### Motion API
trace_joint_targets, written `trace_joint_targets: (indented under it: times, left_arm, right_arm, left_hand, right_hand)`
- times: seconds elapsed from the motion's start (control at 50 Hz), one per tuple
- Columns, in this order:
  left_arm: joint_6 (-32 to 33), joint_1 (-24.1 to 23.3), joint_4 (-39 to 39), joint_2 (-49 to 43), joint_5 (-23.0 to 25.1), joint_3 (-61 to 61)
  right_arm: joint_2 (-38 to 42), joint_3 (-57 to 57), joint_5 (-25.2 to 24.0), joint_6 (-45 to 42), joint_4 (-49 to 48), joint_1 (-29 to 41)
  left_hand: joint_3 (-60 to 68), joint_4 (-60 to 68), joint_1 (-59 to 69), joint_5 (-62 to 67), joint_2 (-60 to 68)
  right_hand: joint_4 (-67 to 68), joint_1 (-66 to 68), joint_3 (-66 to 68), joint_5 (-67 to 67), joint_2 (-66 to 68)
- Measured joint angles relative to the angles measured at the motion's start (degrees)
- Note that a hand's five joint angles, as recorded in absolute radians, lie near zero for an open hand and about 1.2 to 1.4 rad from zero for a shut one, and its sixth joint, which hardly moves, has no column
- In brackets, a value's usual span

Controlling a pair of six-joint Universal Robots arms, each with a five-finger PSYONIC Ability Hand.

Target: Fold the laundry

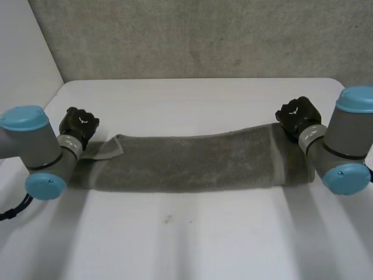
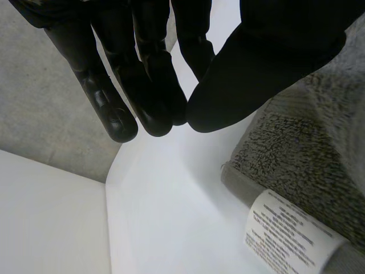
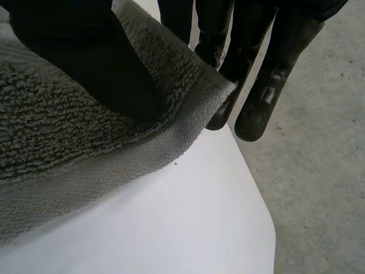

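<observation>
A grey towel lies folded into a long strip across the white table. My left hand hovers at the strip's left end. In its wrist view the fingers meet the thumb with nothing between them, and the towel with its white care label lies just beside the thumb. My right hand is at the strip's right end. There the thumb presses on top of the towel's corner and the fingers sit behind it, pinching the cloth.
A rough grey wall rises behind the table's far edge. A white side wall stands at the left. Grey floor lies past the table's right edge. Bare tabletop stretches in front of the towel.
</observation>
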Motion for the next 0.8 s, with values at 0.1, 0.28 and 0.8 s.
trace_joint_targets:
  times: [0.1, 0.28, 0.8]
  left_arm:
    - [-0.05, -0.05, 0.89, -2.17, 0.25, 1.58]
    - [0.13, -0.08, 2.15, -0.78, 0.33, 2.38]
    - [-12.02, -2.79, 0.88, 11.21, 4.94, -11.89]
  right_arm:
    - [2.79, -2.58, 1.23, -0.20, -0.41, 0.36]
    - [3.43, -5.56, 3.77, 0.77, -0.52, 1.06]
    - [-12.83, 9.90, 2.40, 6.37, 2.16, 0.64]
  left_hand:
    - [-6.91, -6.97, -6.64, -6.76, -7.97]
    - [-42.03, -42.12, -41.13, -42.12, -42.14]
    - [-53.22, -53.36, -51.99, -53.39, -53.34]
  right_hand:
    - [0.00, 0.00, 0.00, 0.07, 0.00]
    - [-51.20, -42.30, -50.79, -48.71, -50.70]
    - [-54.90, -43.44, -55.79, -53.26, -53.91]
